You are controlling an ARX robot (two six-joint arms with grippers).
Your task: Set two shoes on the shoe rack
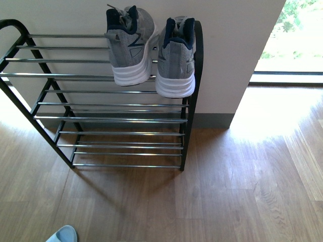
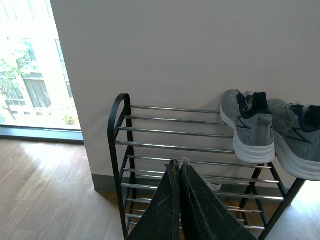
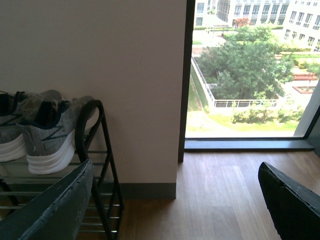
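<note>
Two grey knit sneakers (image 1: 130, 48) sit heels-out at the right end of the shoe rack's (image 1: 101, 119) top shelf, their navy side marks unreadable. A light blue slide sandal (image 1: 61, 235) lies on the wood floor (image 1: 227, 191). The left gripper (image 2: 179, 162) is clenched; the right gripper (image 3: 175, 167) is spread wide, holding nothing.

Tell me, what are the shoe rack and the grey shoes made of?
The shoe rack looks like metal: its frame is black and smooth, likely painted, and its thin bars gleam like chrome. The grey shoes seem knitted fabric on top, with a woven, speckled look. Their white soles look like matte foam or rubber; I can't tell which.
</note>
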